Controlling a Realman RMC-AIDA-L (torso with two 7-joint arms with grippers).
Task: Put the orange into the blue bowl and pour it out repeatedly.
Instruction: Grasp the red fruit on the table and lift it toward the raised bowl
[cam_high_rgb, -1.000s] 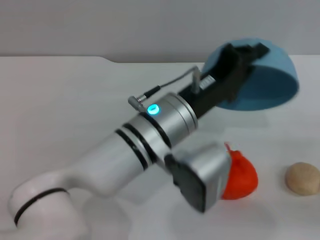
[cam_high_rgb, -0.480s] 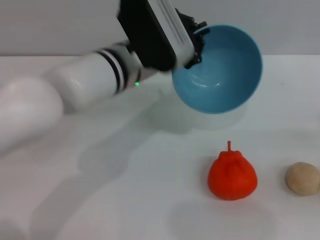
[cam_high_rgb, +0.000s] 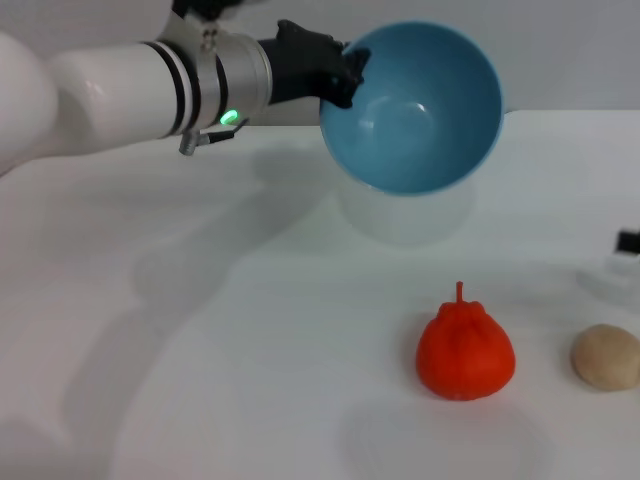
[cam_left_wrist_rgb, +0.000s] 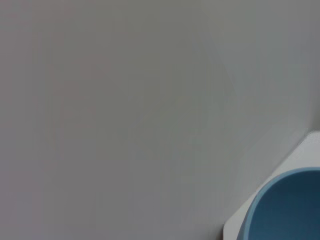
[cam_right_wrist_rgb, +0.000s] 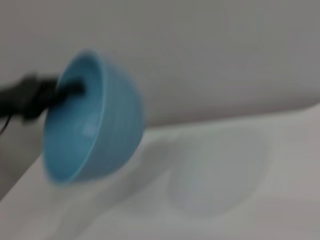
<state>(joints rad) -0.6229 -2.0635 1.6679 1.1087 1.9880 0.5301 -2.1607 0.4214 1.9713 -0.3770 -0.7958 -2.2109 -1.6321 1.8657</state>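
The left gripper (cam_high_rgb: 345, 72), jaws clamped on the rim, holds the empty blue bowl (cam_high_rgb: 415, 105) tipped above the white bench (cam_high_rgb: 200, 330), the orange (cam_high_rgb: 465, 350) lies below; the right gripper's jaws cannot be told.

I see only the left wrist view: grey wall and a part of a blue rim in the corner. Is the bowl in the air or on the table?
Observer: In the air. The left gripper holds the blue bowl by its rim, above the table, with the opening tipped toward the front.
Operator: Is the orange inside it?
Observer: No, the bowl is empty. The orange lies on the table, nearer the robot than the bowl.
Operator: Is something else near the orange?
Observer: Yes, a beige ball lies to its right, apart from it.
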